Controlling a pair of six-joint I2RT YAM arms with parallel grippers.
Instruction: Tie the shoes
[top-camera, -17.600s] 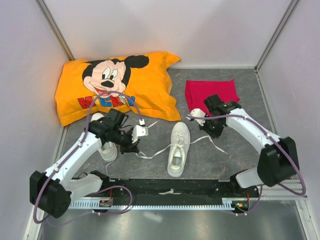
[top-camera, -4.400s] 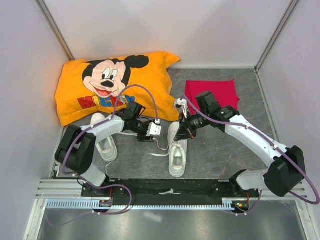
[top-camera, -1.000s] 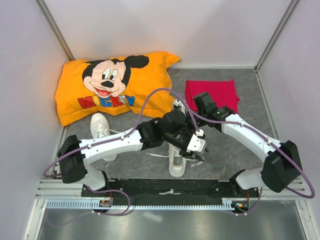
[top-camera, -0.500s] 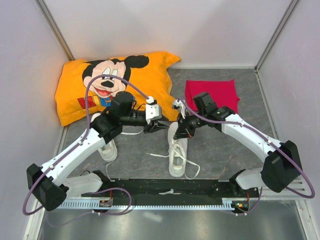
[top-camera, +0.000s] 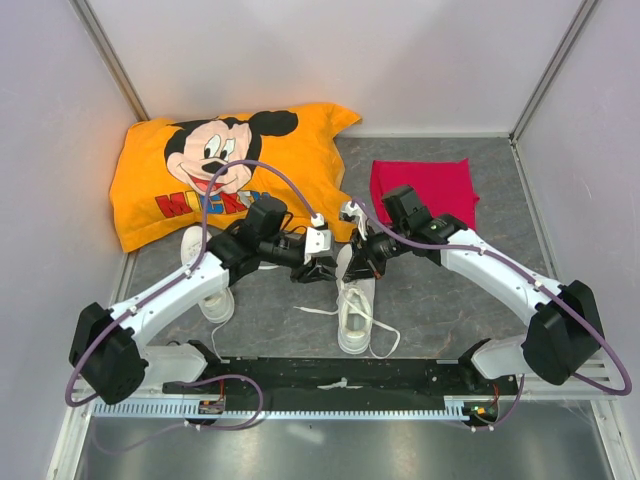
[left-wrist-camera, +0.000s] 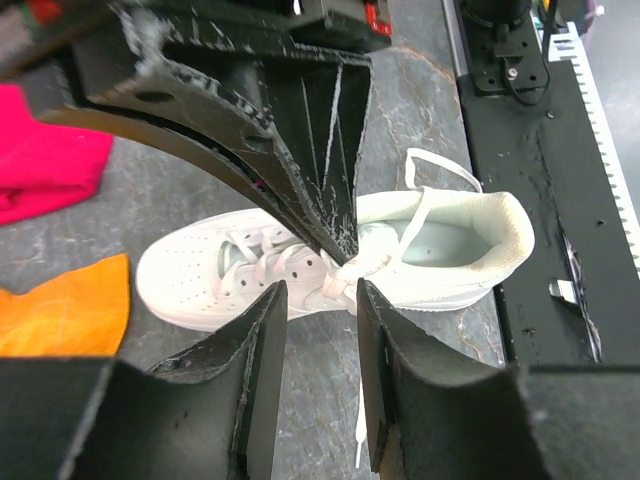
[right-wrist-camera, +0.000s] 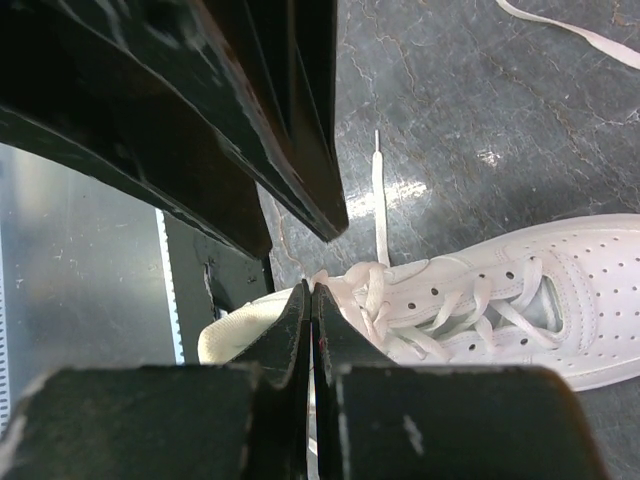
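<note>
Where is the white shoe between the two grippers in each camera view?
Top external: shoe at centre, heel down.
Left wrist: shoe at centre, heel right.
Right wrist: shoe lower right, heel left.
Shared landmark: black base plate by the heel.

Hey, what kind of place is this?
Probably a robot lab test cell: plain white panel walls box in a grey tabletop, and the left arm and right arm are bolted to a black rail.

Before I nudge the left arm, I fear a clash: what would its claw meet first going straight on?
Probably the right claw, which looks shut on the laces of the shoe just ahead of the left claw. Depth is unclear, so the laces could come first.
</note>
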